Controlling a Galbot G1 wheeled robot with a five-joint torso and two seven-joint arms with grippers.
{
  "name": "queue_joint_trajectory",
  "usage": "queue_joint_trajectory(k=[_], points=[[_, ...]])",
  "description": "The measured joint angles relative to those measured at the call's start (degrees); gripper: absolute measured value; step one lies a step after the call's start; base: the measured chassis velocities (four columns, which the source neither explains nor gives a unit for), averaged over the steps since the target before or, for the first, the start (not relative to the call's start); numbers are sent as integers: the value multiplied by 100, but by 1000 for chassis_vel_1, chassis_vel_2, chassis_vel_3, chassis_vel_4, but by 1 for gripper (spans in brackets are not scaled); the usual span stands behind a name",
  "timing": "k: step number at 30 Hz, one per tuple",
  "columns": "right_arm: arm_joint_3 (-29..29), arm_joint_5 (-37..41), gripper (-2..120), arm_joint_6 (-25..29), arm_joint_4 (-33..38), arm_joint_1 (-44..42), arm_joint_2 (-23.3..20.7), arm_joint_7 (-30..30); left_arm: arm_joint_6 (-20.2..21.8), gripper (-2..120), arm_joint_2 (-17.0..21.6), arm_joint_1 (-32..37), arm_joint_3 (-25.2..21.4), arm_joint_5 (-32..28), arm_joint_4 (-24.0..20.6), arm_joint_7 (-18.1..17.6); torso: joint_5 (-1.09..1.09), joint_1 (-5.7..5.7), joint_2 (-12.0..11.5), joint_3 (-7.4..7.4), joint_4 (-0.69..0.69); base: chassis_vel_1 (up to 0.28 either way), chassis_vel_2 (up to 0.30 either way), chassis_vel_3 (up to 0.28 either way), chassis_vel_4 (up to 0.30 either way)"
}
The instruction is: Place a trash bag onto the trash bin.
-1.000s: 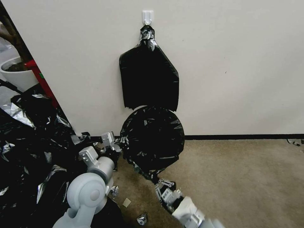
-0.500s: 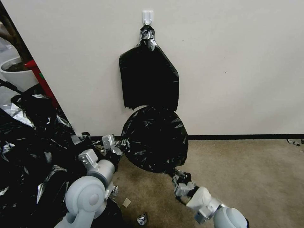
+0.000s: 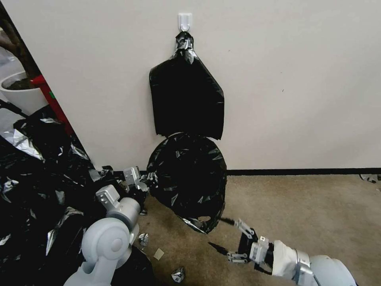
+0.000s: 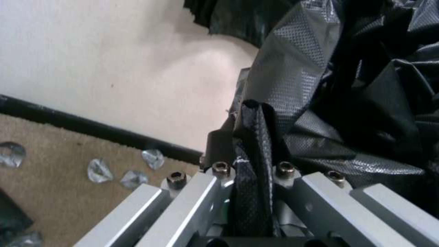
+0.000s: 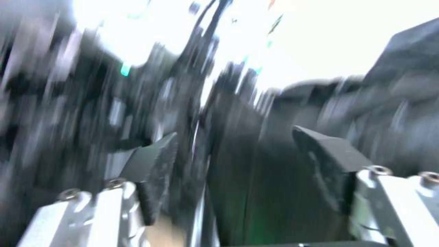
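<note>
Trash bag (image 3: 186, 174) drapes over the trash bin on the floor by the wall, hiding it. Left gripper (image 4: 249, 171) pinches a fold at its rim; right gripper (image 3: 228, 238), fingers spread, is apart, to the lower right. Seating is still underway.

The trash bag (image 3: 186, 174) is held in front of the wall (image 3: 297, 87) by the left gripper, below a hanging bundle (image 3: 186, 99). A bag heap (image 3: 35, 186) lies left; the right hand (image 3: 224, 234) sits to the lower right of the bin, apart.
</note>
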Motion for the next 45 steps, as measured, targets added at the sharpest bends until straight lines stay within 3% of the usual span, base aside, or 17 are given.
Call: queue_joint_trajectory(k=[1, 3, 4, 6, 7, 10, 11, 12, 14, 18, 25, 30, 35, 37, 38, 41, 45], points=[[0, 0, 66, 0, 0, 0, 0, 0, 0, 2, 0, 0, 0, 0, 0, 0, 0, 0, 0, 0, 0, 0, 0, 0, 0], [-540, 741, 55, -417, 452, 8, 102, 746, -41, 2, -29, 65, 83, 154, 10, 16, -1, 0, 0, 0, 0, 0, 0, 0, 0], [-540, 741, 55, -417, 452, 8, 102, 746, -41, 2, -29, 65, 83, 154, 10, 16, -1, 0, 0, 0, 0, 0, 0, 0, 0], [-1151, 1053, 44, -739, 785, 79, 223, 1675, -202, 2, -53, 172, 207, 470, 29, 157, 0, 0, 0, 0, -1, 0, 0, 0, 0], [-1151, 1053, 44, -739, 785, 79, 223, 1675, -202, 2, -53, 172, 207, 470, 29, 157, 0, 0, 0, 0, -1, 0, 0, 0, 0], [-1819, 1093, 32, -1172, 1009, 227, 347, 2987, -578, 2, -90, 343, 374, 1026, 111, 371, -1, 0, 0, 0, 0, 0, 0, 0, 0], [-1819, 1093, 32, -1172, 1009, 227, 347, 2987, -578, 2, -90, 343, 374, 1026, 111, 371, -1, 0, 0, 0, 0, 0, 0, 0, 0], [-2143, 1197, 24, -1584, 1048, 406, 414, 3953, -740, 2, -152, 446, 474, 1265, 140, 425, -1, 0, 0, 0, 0, 0, 0, 0, 0], [-2399, 1370, 15, -1996, 1010, 632, 465, 4729, -787, 2, -253, 513, 557, 1340, 145, 432, 0, 0, 0, 0, 0, 0, 0, 0, 0], [-2672, 1502, 1, -2383, 733, 1065, 594, 5435, -803, 2, -401, 529, 635, 1370, 166, 455, 1, 0, 0, 0, 0, 0, 0, 0, 0], [-2873, 1443, 0, -2596, 70, 1611, 836, 6056, -900, 2, -549, 509, 797, 1560, 332, 553, 0, 0, 0, 0, 0, 0, 0, 0, 0], [-2935, 1208, 0, -2919, -725, 2165, 1051, 7082, -1012, 2, -625, 449, 878, 1770, 522, 655, 1, 0, 0, 0, 0, 0, 0, 0, 0], [-3088, 1137, 0, -3689, -1049, 2546, 971, 7942, -1090, 2, -600, 368, 864, 2004, 604, 709, 1, 0, 0, 0, -1, 0, 0, 0, 0], [-3286, 1357, 0, -4312, -1140, 2822, 882, 8328, -1338, 2, -536, 350, 872, 2416, 724, 848, 0, 0, 0, 0, -1, 0, 0, 0, 0], [-3286, 1357, 0, -4312, -1140, 2822, 882, 8328, -1338, 2, -536, 350, 872, 2416, 724, 848, 0, 0, 0, 0, -1, 0, 0, 0, 0], [-3554, 1767, 0, -5016, -1217, 3129, 782, 8656, -1621, 2, -488, 362, 941, 2827, 818, 1015, 0, 0, 0, 0, 0, 0, 0, 0, 0], [-3762, 2050, 0, -5339, -1336, 3377, 712, 8727, -1829, 2, -468, 376, 1035, 3078, 862, 1173, 0, 0, 0, 0, 0, 0, 0, 0, 0]])
